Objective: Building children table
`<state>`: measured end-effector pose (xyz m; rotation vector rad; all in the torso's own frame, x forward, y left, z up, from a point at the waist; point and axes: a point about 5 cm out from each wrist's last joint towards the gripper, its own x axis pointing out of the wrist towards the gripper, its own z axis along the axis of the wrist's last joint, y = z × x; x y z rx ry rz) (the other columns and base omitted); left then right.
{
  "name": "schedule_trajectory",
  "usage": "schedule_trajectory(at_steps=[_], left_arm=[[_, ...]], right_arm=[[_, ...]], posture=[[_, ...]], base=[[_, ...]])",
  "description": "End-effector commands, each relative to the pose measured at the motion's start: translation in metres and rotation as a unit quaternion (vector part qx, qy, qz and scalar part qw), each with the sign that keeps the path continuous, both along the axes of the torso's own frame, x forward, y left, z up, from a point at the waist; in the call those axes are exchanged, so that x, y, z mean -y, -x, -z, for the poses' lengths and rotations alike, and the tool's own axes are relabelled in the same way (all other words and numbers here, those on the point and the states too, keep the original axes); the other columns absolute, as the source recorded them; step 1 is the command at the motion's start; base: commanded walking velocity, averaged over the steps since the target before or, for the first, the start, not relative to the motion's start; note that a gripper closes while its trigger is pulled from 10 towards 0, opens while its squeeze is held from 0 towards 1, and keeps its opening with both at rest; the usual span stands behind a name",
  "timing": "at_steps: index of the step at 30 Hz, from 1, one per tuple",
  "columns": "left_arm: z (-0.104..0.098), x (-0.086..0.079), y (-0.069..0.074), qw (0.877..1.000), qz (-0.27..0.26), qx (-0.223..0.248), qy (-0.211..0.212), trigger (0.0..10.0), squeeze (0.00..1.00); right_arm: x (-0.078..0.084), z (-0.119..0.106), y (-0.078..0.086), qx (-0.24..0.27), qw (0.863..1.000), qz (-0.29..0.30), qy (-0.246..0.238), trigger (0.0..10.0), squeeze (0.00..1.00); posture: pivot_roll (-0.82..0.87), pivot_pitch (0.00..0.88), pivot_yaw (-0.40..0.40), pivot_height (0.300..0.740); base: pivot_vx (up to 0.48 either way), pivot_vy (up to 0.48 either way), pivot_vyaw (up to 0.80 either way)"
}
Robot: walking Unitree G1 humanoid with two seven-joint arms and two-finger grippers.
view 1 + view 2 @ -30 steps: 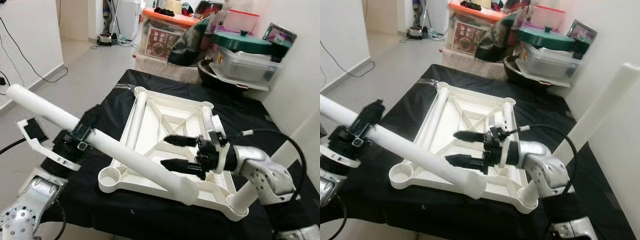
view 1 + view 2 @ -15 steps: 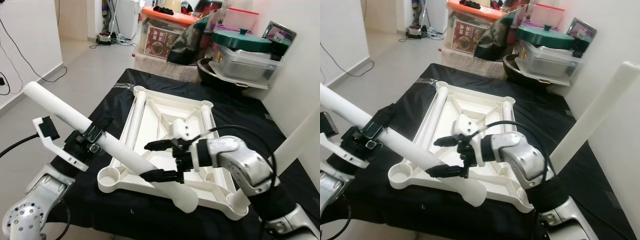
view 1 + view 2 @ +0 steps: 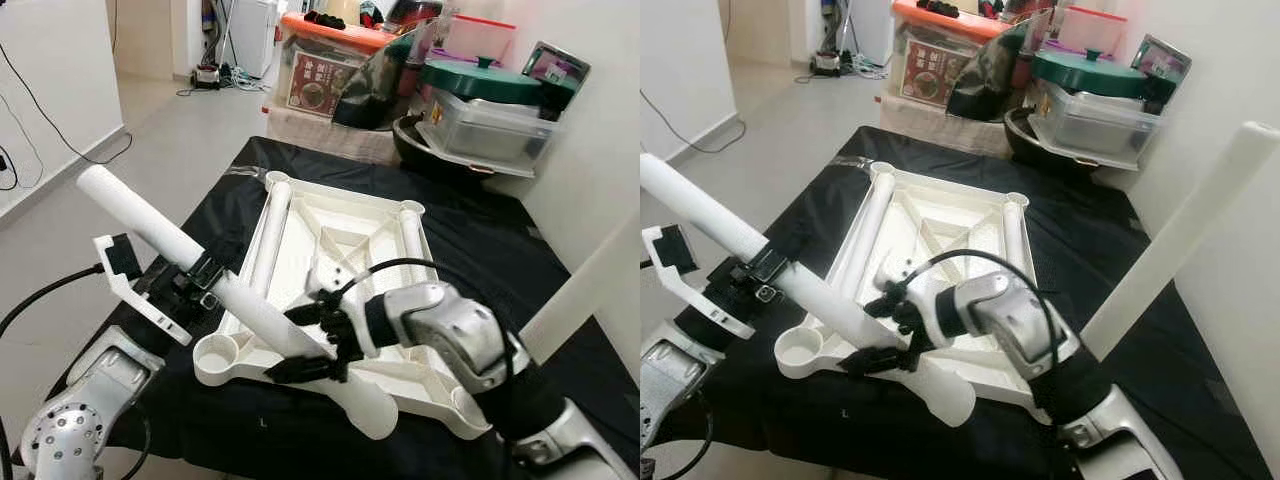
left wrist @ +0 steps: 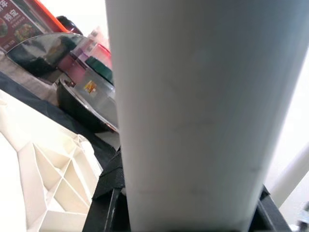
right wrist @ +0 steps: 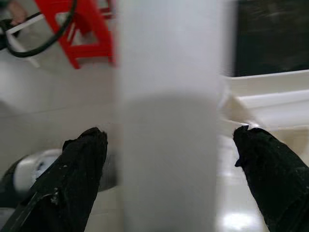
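The white table top (image 3: 345, 225) lies upside down on a black cloth, with one leg (image 3: 578, 292) standing upright in its near right corner socket. My left gripper (image 3: 196, 280) is shut on the middle of another white table leg (image 3: 150, 222). That leg slants down to the right over the top's near edge. My right gripper (image 3: 295, 342) is open around this leg near its lower end, one finger (image 5: 72, 179) on each side of the tube (image 5: 169, 145). The same tube (image 4: 193, 106) looms close in the left wrist view.
Two more white tubes (image 3: 272, 235) (image 3: 411, 232) lie along the top's left and right sides. Stacked boxes, a green-lidded pot (image 3: 487, 80) and a black pan (image 3: 440, 150) crowd the far end. A wall runs along the right. Bare floor and cables (image 3: 60, 150) lie to the left.
My right gripper swung left from above the table top to the held leg and now straddles it. The leg's lower end has drifted toward the near edge.
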<state>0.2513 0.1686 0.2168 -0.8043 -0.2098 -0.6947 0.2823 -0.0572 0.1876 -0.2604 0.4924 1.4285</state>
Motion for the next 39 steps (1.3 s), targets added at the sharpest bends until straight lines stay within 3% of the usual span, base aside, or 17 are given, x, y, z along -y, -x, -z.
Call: schedule_trajectory(at_steps=[1, 5, 6, 8, 9, 10, 11, 27, 28, 30, 31, 39], left_arm=[[-0.002, 0.006, -0.002, 1.000, 0.008, 0.012, 0.000, 0.0, 0.00], [-0.002, 0.007, -0.003, 1.000, 0.006, 0.014, -0.001, 0.0, 0.00], [-0.002, 0.007, -0.004, 1.000, 0.005, 0.014, -0.001, 0.0, 0.00], [-0.002, 0.007, -0.004, 1.000, 0.005, 0.014, -0.001, 0.0, 0.00], [-0.002, 0.006, -0.005, 1.000, 0.002, 0.014, -0.001, 0.0, 0.00], [-0.002, 0.006, -0.005, 1.000, 0.002, 0.014, -0.001, 0.0, 0.00], [-0.002, 0.006, -0.006, 1.000, -0.002, 0.014, 0.000, 0.0, 0.00], [-0.004, 0.010, -0.011, 1.000, -0.009, 0.017, -0.011, 0.0, 0.00], [-0.002, 0.008, -0.014, 0.999, -0.023, 0.007, -0.022, 10.0, 0.00], [0.000, 0.006, -0.016, 0.999, -0.033, 0.000, -0.029, 10.0, 0.00], [-0.001, 0.004, -0.016, 0.999, -0.033, 0.001, -0.024, 10.0, 1.00], [-0.003, -0.004, -0.017, 0.998, -0.049, 0.018, -0.021, 10.0, 1.00]], right_arm=[[-0.007, -0.001, 0.004, 0.003, 1.000, -0.011, 0.005, 10.0, 0.00], [-0.014, 0.006, 0.007, 0.002, 1.000, -0.011, 0.012, 9.9, 0.00], [-0.016, 0.008, 0.008, -0.003, 1.000, -0.011, 0.010, 7.1, 0.00], [-0.016, 0.008, 0.008, -0.003, 1.000, -0.011, 0.010, 7.1, 0.00], [-0.020, 0.009, 0.010, -0.011, 1.000, -0.009, -0.001, 2.4, 0.00], [-0.020, 0.009, 0.010, -0.011, 1.000, -0.009, -0.001, 2.4, 0.00], [-0.022, 0.009, 0.009, -0.012, 1.000, -0.001, -0.008, 0.0, 0.00], [-0.020, 0.020, 0.008, -0.018, 0.999, 0.039, -0.011, 0.0, 0.00], [-0.020, 0.020, 0.008, -0.020, 0.999, 0.041, -0.015, 0.0, 0.00], [-0.019, 0.020, 0.007, -0.021, 0.999, 0.043, -0.017, 0.0, 0.00], [-0.018, 0.019, 0.007, -0.021, 0.999, 0.045, -0.020, 0.0, 0.00], [-0.009, 0.018, 0.001, -0.022, 0.997, 0.064, -0.028, 0.0, 0.00]], posture=[[0.12, 0.000, -0.187, 0.740], [0.13, 0.000, -0.188, 0.740], [0.13, 0.000, -0.188, 0.740], [0.13, 0.000, -0.188, 0.740], [0.13, 0.000, -0.187, 0.740], [0.13, 0.000, -0.187, 0.740], [0.13, 0.000, -0.184, 0.740], [0.13, 0.000, -0.177, 0.740], [0.13, 0.000, -0.175, 0.740], [0.13, 0.000, -0.175, 0.740], [0.13, 0.000, -0.175, 0.740], [0.13, 0.000, -0.178, 0.740]], base=[[0.000, 0.000, 0.00], [0.000, 0.000, 0.00], [0.000, 0.000, 0.00], [0.000, 0.000, 0.00], [0.000, 0.000, 0.00], [0.000, 0.000, 0.00], [0.000, 0.000, 0.00], [0.000, 0.000, 0.00], [0.000, 0.000, 0.00], [0.000, 0.000, 0.00], [0.000, 0.000, 0.00], [0.000, 0.000, 0.00]])
